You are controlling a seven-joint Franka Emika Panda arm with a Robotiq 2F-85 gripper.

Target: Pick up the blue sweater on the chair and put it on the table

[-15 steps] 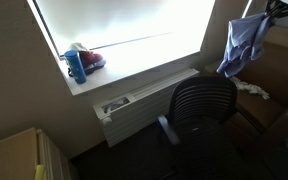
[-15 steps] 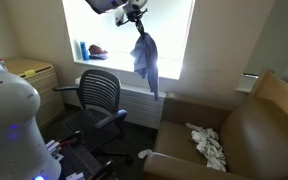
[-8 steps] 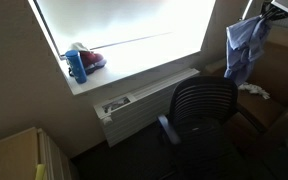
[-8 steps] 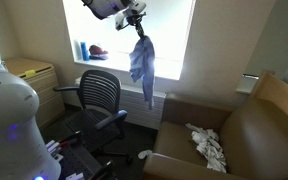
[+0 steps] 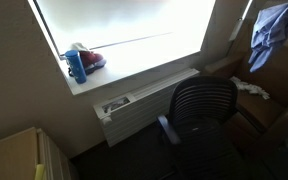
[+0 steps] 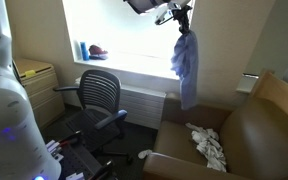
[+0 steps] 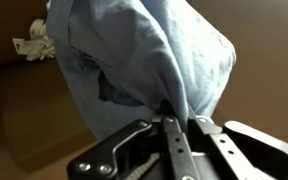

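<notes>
Wrist view: the pincer (image 7: 174, 125) is clamped on a bunched fold of the blue sweater (image 7: 144, 60), which fills the upper centre of the frame. White crumpled cloth (image 7: 32, 45) lies at upper left. In an exterior view the sweater (image 6: 186, 65) hangs limp at upper right, well apart from the black office chair (image 6: 102, 92), above the brown armchair (image 6: 259, 135) at lower right.

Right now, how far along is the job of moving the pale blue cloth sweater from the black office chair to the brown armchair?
Done: the pale blue cloth sweater is off the black ribbed office chair. In hand: the gripper is shut on its top, and it hangs limp in the air by the window. Left: lower it onto the brown armchair and release.
</notes>
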